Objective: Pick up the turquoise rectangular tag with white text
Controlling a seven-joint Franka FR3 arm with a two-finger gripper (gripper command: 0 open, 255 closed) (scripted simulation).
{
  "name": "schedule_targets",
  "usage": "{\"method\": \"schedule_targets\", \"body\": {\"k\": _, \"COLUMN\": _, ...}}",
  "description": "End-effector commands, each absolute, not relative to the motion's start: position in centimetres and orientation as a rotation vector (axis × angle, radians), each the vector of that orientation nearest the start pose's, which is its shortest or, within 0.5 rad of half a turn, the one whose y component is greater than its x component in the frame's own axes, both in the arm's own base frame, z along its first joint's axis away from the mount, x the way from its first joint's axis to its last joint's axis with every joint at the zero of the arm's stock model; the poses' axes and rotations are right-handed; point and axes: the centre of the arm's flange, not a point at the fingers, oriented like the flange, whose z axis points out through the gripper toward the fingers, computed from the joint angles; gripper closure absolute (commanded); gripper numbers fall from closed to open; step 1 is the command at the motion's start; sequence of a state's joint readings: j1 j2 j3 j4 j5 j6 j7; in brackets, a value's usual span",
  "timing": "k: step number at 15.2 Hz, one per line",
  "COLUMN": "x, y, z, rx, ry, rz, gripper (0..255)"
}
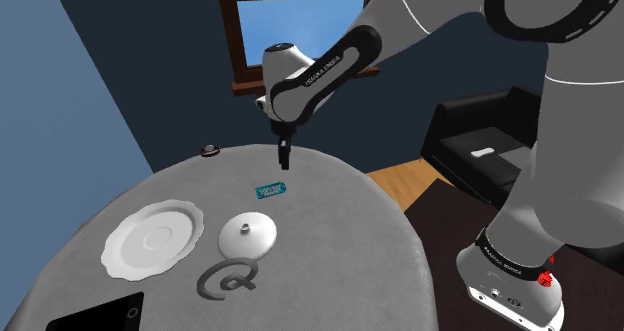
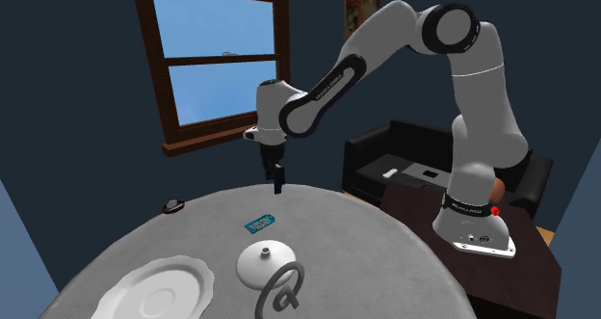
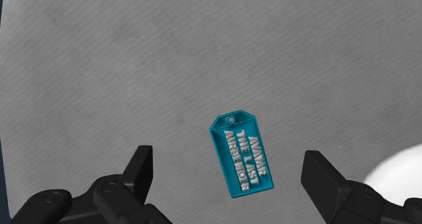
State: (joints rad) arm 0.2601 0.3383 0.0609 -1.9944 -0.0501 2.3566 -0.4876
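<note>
The turquoise rectangular tag [image 1: 270, 190] with white lettering lies flat on the round grey table [image 1: 340, 209], near its middle. It is also on the tabletop in the second exterior view as the tag [image 2: 258, 223]. My black gripper [image 1: 285, 163] hangs above the table, a little beyond the tag and well clear of it; the gripper [image 2: 277, 185] points straight down. In the wrist view the tag [image 3: 242, 153] lies below, between my open fingers [image 3: 141, 170], nearer the other finger, untouched.
A white lid with a knob [image 1: 247, 234] sits just in front of the tag, a white plate [image 1: 153, 239] beside it, and a grey @-shaped piece [image 1: 228, 277] nearer still. A small dark knob [image 1: 209, 151] rests at the table's far edge. A black flat object [image 1: 100, 314] lies at the near edge.
</note>
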Motion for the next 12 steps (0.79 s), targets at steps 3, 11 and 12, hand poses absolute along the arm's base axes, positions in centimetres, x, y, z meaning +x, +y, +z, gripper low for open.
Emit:
{"method": "schedule_targets", "body": {"k": 3, "x": 59.3, "y": 22.3, "z": 25.5, "rx": -2.809, "ry": -1.429, "rz": -0.02, "gripper": 0}}
{"method": "schedule_targets", "body": {"k": 11, "x": 60.2, "y": 25.3, "z": 20.1, "rx": -2.741, "ry": -1.544, "rz": -0.005, "gripper": 0}}
{"method": "schedule_targets", "body": {"k": 12, "x": 60.2, "y": 25.3, "z": 19.6, "rx": -2.741, "ry": -1.544, "rz": -0.005, "gripper": 0}}
